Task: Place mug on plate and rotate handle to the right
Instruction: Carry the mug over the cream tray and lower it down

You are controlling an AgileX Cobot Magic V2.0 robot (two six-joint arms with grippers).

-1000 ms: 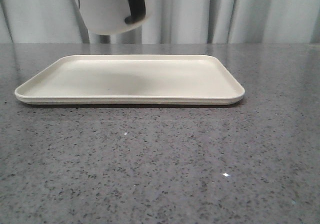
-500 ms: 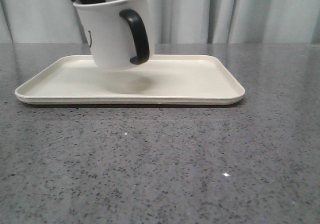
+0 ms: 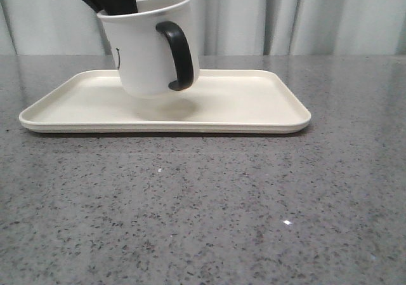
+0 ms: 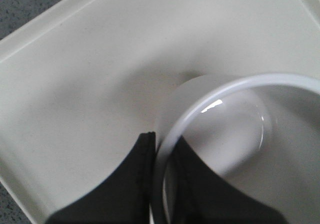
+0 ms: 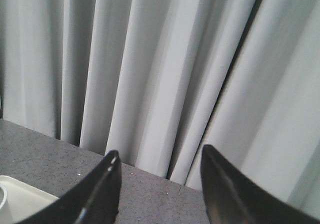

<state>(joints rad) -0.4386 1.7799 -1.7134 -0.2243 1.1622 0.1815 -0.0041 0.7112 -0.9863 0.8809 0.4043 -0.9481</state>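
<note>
1. The left gripper (image 4: 161,184) is clamped on the mug (image 3: 147,50), one finger inside the rim and one outside, pinching the wall. This rim grip leaves the mug's base free, which suits a set-down.

2. The mug hangs directly below the left gripper, tilted, its base just above the plate (image 3: 254,101) or barely touching it; the front view does not settle which. A soft shadow lies on the plate under the base.

3. The grip is taken on the wall away from the handle (image 3: 179,55), so the fingers do not obstruct it. The handle faces the camera and slightly to the right, not yet fully right.

4. The mug sits over the plate's left-of-centre area, well inside the raised rim, leaving room to turn it.

5. The right gripper (image 5: 159,184) has its fingers spread with nothing between them. It is held up and away from the mug, facing the curtain (image 5: 165,74), with a corner of the plate below it, presumably parked clear of the working arm.

6. Judgement: placement is nearly complete; levelling the mug and rotating the handle remain.
</note>
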